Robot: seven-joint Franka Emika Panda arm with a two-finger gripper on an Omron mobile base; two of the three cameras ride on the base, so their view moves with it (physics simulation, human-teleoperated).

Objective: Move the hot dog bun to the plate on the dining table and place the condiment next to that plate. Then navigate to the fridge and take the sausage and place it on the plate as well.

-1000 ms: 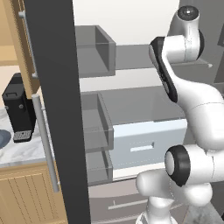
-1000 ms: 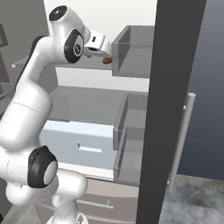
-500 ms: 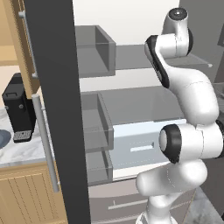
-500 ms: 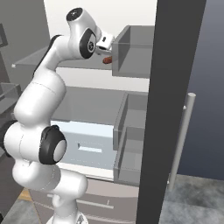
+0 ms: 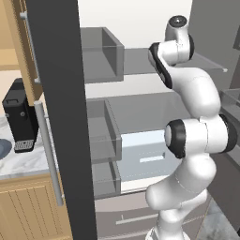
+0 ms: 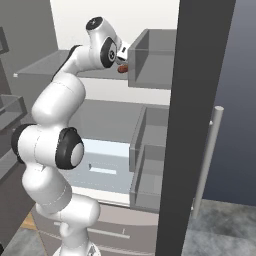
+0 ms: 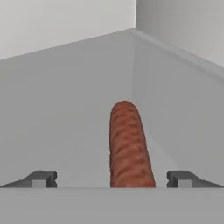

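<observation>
Sausage (image 7: pixel 130 146) on the fridge shelf (image 7: pixel 65 109) is best straddled evenly by the gripper (image 7: pixel 111 179), whose fingers are spread apart, before being clamped mid-length.

On the left side of the left base view there is a black coffee machine (image 5: pixel 19 117) standing on a marble counter (image 5: pixel 21 161). It is near the counter's back, beside the wood cabinet (image 5: pixel 18 42) that hangs above. Just in front of the machine, at the picture's left edge, a part of a dark blue-grey plate (image 5: pixel 3 147) lies on the same counter. Under the counter is a light wood cabinet door (image 5: pixel 33 208) with vertical grooves. In the right base view, a grey stone-like floor (image 6: pixel 225 230) shows at the lower right
</observation>
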